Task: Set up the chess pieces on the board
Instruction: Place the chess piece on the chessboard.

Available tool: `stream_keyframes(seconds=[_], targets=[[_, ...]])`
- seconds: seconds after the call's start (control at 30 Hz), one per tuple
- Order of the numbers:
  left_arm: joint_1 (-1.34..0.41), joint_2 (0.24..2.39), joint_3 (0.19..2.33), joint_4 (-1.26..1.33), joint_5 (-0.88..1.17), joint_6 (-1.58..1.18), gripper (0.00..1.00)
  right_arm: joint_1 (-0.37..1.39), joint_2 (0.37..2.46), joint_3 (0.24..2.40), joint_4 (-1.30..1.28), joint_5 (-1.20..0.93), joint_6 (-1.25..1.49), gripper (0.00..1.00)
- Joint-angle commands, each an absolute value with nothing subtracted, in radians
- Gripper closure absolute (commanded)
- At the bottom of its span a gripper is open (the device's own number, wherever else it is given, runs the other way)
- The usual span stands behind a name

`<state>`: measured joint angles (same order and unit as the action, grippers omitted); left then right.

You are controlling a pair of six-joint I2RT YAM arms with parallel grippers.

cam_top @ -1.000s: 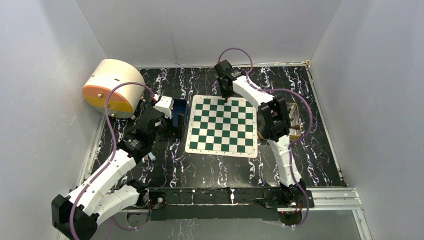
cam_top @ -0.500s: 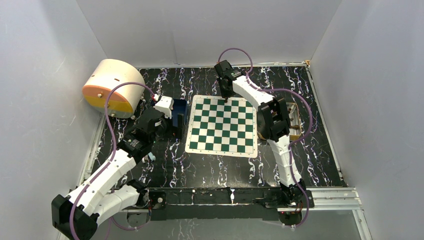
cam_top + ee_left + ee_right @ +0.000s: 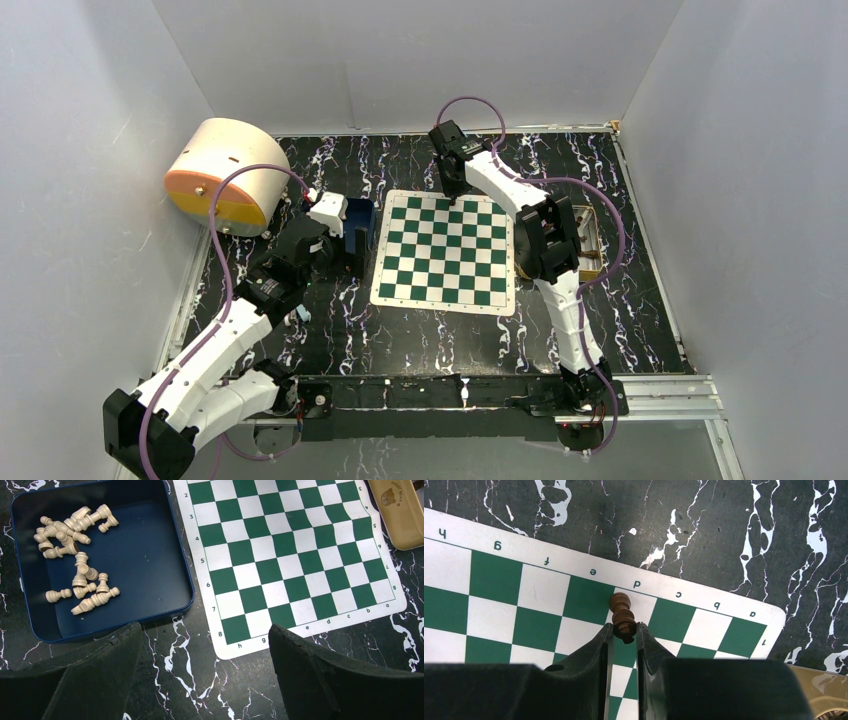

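Note:
The green and white board (image 3: 445,252) lies mid-table. My right gripper (image 3: 456,192) is at its far edge. In the right wrist view the right gripper (image 3: 625,630) is shut on a small dark brown chess piece (image 3: 622,611), which it holds over the edge-row square by the letter d on the board (image 3: 541,597). I cannot tell whether the piece touches the board. My left gripper (image 3: 205,675) is open and empty, just off the board's corner (image 3: 235,647), next to a blue tray (image 3: 172,545) that holds several cream chess pieces (image 3: 75,545).
A gold tin (image 3: 400,510) lies past the board's right side, partly behind the right arm in the top view (image 3: 592,240). A large white and orange cylinder (image 3: 222,175) stands at the far left. White walls enclose the black marbled table.

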<state>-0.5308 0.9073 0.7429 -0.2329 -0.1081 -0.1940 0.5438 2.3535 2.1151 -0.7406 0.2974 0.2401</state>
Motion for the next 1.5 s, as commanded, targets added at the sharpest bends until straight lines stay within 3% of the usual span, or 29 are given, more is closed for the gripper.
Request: stream_keyframes(seconds=[0.0, 0.53, 0.7, 1.07, 1.23, 1.33, 1.47], targets=[[-0.523, 0.897, 0.735, -0.222, -0.110, -0.189, 0.07, 0.540, 2.282, 2.157, -0.767, 0.322, 0.240, 0.77], [-0.523, 0.899, 0.736, -0.223, -0.108, -0.189, 0.06, 0.527, 2.302, 2.175, -0.802, 0.309, 0.253, 0.77], [-0.523, 0.900, 0.736, -0.223, -0.107, -0.189, 0.06, 0.528, 2.314, 2.179, -0.811, 0.304, 0.254, 0.73], [-0.523, 0.902, 0.736, -0.223, -0.108, -0.189, 0.06, 0.527, 2.291, 2.188, -0.814, 0.275, 0.260, 0.47], [-0.523, 0.904, 0.735, -0.223, -0.107, -0.189, 0.06, 0.523, 2.207, 2.139, -0.831, 0.247, 0.268, 0.41], [-0.524, 0.901, 0.735, -0.224, -0.107, -0.189, 0.06, 0.506, 2.116, 2.034, -0.820, 0.222, 0.268, 0.41], [-0.523, 0.887, 0.729, -0.226, -0.112, -0.187, 0.06, 0.470, 1.969, 1.859, -0.774, 0.224, 0.256, 0.49]])
